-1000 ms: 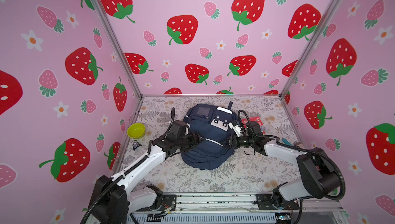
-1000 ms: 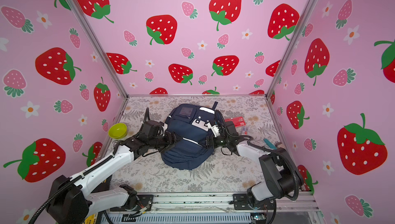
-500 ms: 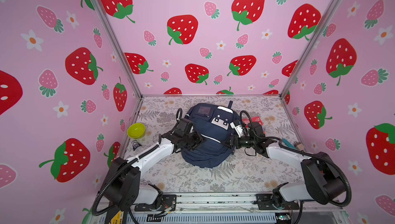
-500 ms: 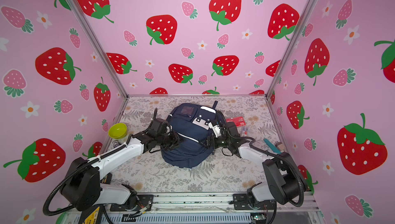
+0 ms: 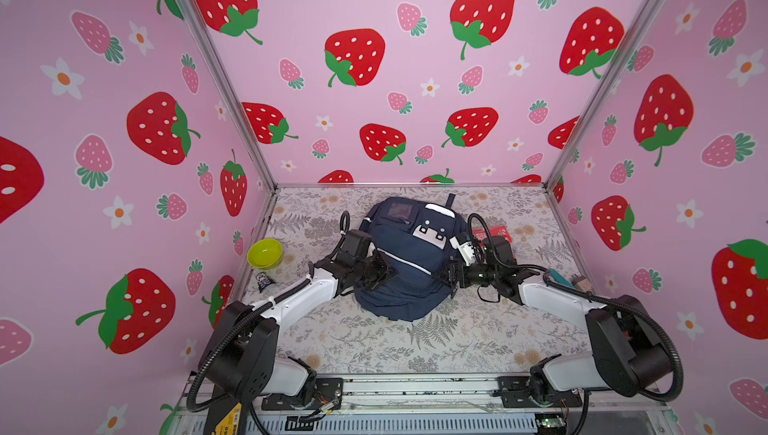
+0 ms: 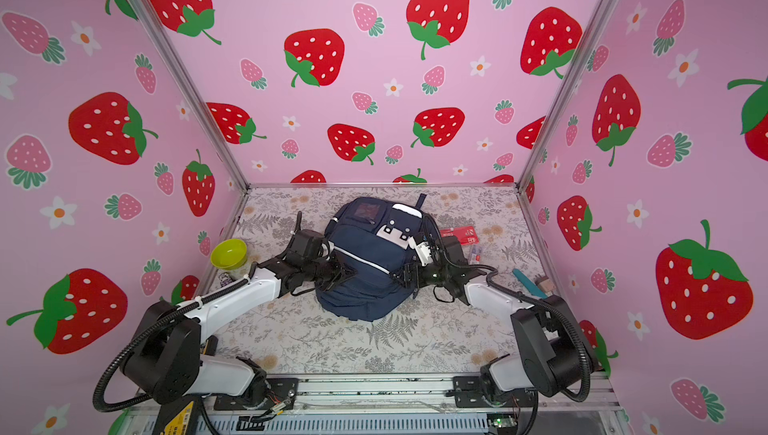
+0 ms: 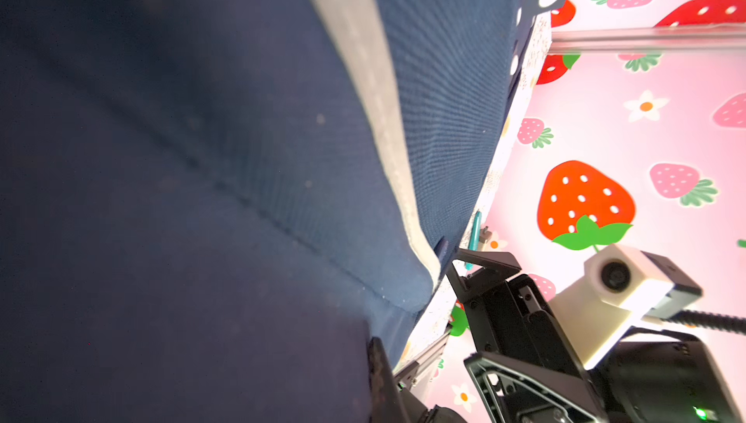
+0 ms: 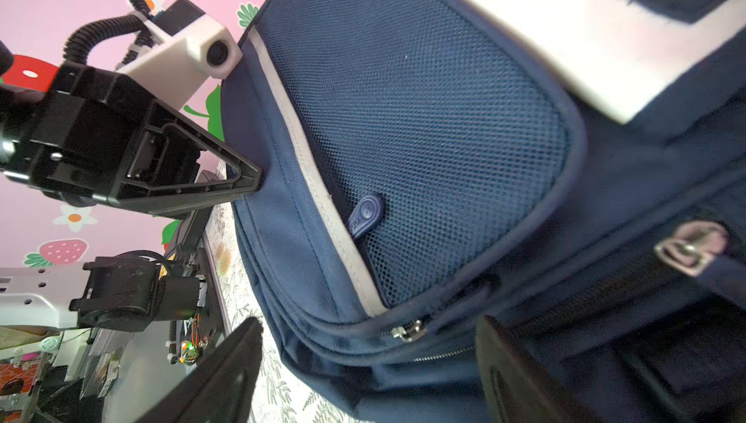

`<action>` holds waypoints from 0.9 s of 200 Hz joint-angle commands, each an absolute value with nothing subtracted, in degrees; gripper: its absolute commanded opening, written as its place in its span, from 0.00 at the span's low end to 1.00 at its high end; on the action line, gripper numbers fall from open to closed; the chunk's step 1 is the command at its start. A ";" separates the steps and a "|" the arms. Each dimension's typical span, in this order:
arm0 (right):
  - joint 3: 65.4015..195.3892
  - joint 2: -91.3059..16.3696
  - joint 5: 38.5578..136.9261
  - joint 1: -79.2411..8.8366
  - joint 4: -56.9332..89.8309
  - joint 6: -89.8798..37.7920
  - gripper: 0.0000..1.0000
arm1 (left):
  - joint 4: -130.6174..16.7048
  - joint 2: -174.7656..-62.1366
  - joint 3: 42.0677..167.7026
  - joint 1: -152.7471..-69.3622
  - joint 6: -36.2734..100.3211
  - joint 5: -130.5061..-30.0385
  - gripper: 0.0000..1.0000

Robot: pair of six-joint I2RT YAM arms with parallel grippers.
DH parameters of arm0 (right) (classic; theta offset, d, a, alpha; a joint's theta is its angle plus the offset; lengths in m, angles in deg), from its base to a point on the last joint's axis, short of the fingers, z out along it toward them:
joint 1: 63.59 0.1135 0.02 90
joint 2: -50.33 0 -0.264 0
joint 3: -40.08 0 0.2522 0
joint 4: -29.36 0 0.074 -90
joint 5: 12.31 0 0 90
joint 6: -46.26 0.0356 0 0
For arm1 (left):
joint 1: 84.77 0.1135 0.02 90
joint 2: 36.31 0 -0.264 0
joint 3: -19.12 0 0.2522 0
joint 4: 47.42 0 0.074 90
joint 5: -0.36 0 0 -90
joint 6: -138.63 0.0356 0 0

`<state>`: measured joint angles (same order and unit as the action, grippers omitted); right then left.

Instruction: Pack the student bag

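Student bag (image 5: 409, 262): navy backpack lying front-up at the middle of the floral mat (image 5: 415, 345), top loop toward the back wall.
Left gripper (image 5: 390, 274): jaws pressed together, tip against the bag's left side; whether fabric is caught cannot be told.
Right gripper (image 5: 448, 277): jaws spread, at the bag's right side near a zip pull (image 8: 407, 330).
Green bowl (image 5: 264, 253): at the mat's left edge, well apart from the bag.
Red packet (image 5: 492, 231): flat on the mat, just right of the bag.

Floral table (image 5: 374, 341), student bag (image 5: 409, 275) centre, green bowl (image 5: 264, 253), red packet (image 5: 493, 232), teal stick (image 6: 524, 282)
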<state>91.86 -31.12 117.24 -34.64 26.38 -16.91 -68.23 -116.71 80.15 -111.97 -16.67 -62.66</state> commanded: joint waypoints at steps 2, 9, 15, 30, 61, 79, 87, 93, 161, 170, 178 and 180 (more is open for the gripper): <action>95.43 -33.11 117.97 -35.11 25.91 -19.36 0.85 | -59.81 -113.97 78.72 -111.82 -21.60 -60.49 0.00; 96.10 -33.99 117.89 -35.15 25.85 -19.76 0.85 | -57.83 -113.54 78.04 -111.83 -23.38 -60.09 0.00; 96.71 -34.85 118.01 -35.28 25.88 -19.99 0.86 | -55.97 -113.10 77.44 -111.81 -24.96 -59.79 0.00; 98.18 -37.48 119.03 -35.53 26.38 -20.23 0.86 | -53.23 -112.22 76.32 -111.82 -27.38 -59.72 0.00; 99.81 -42.65 122.25 -35.64 27.62 -19.85 0.83 | -47.75 -110.50 73.77 -111.37 -32.35 -60.86 0.00; 97.37 -41.86 125.47 -35.12 31.08 -17.74 0.82 | -42.57 -110.22 72.01 -111.29 -35.76 -61.49 0.00; 96.15 -40.48 126.57 -34.57 31.98 -17.31 0.82 | -41.36 -110.28 71.75 -111.31 -36.31 -61.81 0.00; 95.46 -39.34 127.61 -34.14 32.12 -17.20 0.82 | -41.08 -110.38 71.64 -111.54 -36.55 -62.16 0.00; 91.04 -33.49 127.15 -30.59 31.59 -16.50 0.73 | -36.34 -110.91 69.71 -111.92 -40.11 -63.58 0.00; 90.93 -33.70 126.33 -30.25 31.75 -16.33 0.72 | -36.88 -110.43 69.62 -111.92 -40.02 -63.80 0.00; 90.93 -33.83 125.68 -29.84 31.86 -16.32 0.70 | -37.53 -110.18 69.71 -111.91 -39.80 -63.89 0.00; 90.93 -33.88 125.42 -29.70 31.86 -16.32 0.69 | -37.67 -110.10 69.75 -111.92 -39.75 -63.89 0.00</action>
<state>91.67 -34.31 123.51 -32.08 31.08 -16.41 -43.46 -111.66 68.92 -111.73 -37.69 -62.36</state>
